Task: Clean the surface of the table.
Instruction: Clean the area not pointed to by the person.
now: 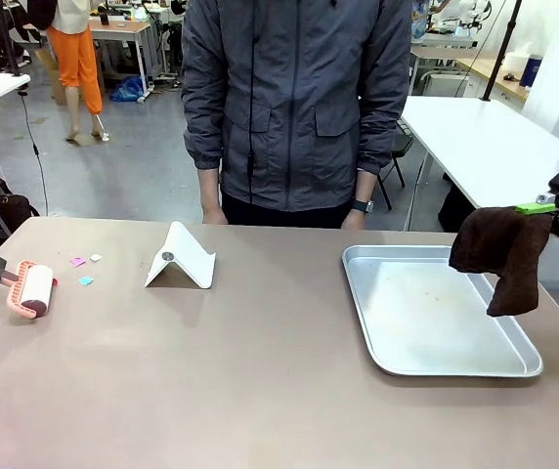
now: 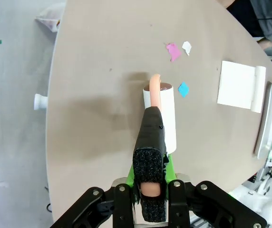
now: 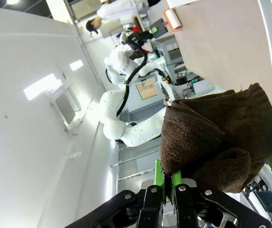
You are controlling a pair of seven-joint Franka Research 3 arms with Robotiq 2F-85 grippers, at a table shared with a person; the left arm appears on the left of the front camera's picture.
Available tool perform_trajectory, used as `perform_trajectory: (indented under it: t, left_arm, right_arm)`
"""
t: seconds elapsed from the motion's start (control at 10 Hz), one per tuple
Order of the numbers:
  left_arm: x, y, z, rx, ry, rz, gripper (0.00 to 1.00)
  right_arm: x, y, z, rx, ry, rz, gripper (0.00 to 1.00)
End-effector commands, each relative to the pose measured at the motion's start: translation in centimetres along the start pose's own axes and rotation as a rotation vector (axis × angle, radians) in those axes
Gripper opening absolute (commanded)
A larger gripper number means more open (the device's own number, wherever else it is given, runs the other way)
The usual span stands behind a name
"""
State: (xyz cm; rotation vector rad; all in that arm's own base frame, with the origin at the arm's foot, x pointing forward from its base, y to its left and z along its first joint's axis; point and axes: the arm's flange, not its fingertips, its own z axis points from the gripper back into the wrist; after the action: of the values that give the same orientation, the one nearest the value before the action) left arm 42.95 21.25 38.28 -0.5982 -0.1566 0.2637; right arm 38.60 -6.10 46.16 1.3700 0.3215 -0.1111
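Front view: left hand (image 2: 149, 187) grips lint roller (image 1: 28, 289) at left edge of desk (image 1: 260, 391); right hand (image 3: 168, 179) holds brown cloth (image 1: 499, 254) above tray (image 1: 455, 369).
Desk, in front of person (image 1: 294, 107), likely rigid, smooth: nothing to grasp, press tools flat; paper scraps (image 1: 85, 280) near roller.

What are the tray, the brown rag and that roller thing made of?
The tray looks like bare metal, silvery with a dull sheen. The brown rag, hanging limp from the right gripper, looks like nubby terry cloth. The roller seems pink plastic around a white drum, perhaps sticky paper.
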Motion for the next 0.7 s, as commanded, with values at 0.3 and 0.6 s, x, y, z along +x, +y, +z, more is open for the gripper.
perform_trajectory:
  t: [0.3,0.6]
  left_arm:
    - [-0.1,-3.2,-4.4,0.098,0.138,-0.077,0.23]
    - [-0.4,-5.6,-6.4,0.063,0.188,-0.116,0.23]
  right_arm:
    - [0.0,0.5,0.2,0.001,0.014,0.016,0.06]
    - [0.0,0.5,0.2,0.001,0.014,0.016,0.06]
